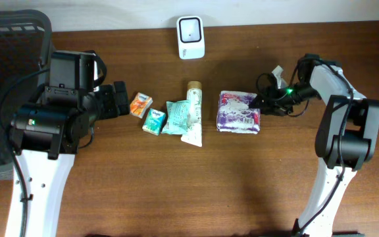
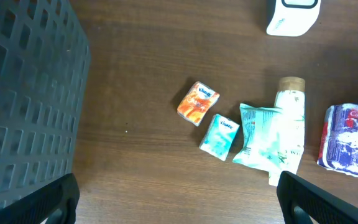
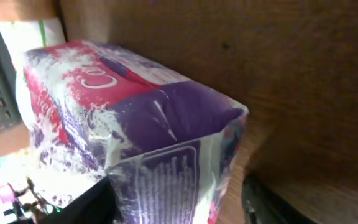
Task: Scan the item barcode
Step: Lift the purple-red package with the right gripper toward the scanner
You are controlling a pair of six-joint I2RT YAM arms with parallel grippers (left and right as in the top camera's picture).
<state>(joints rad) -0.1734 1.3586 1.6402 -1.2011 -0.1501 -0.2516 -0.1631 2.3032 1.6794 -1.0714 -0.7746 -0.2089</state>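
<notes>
Fingers of the right gripper (image 1: 260,104) flanked the purple packet (image 1: 238,112), grip uncertain; the left gripper (image 1: 119,99) gaped wide, empty. Lifting it to the scanner (image 1: 191,37) at the bench's far edge was left.

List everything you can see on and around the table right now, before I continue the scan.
scanner: one, white, top centre
basket: one, dark mesh, far left
orange packet: one, orange, left end of the row
teal packet: one, teal, beside the orange packet
green pouch: one, pale green, against the tube
tube: one, white, tan cap, centre
purple pack: one, purple, pink, white, right end of the row
table: one, brown wood
left gripper: black, open, left of the orange packet
right gripper: black, astride the purple pack's end, grip unclear
</notes>
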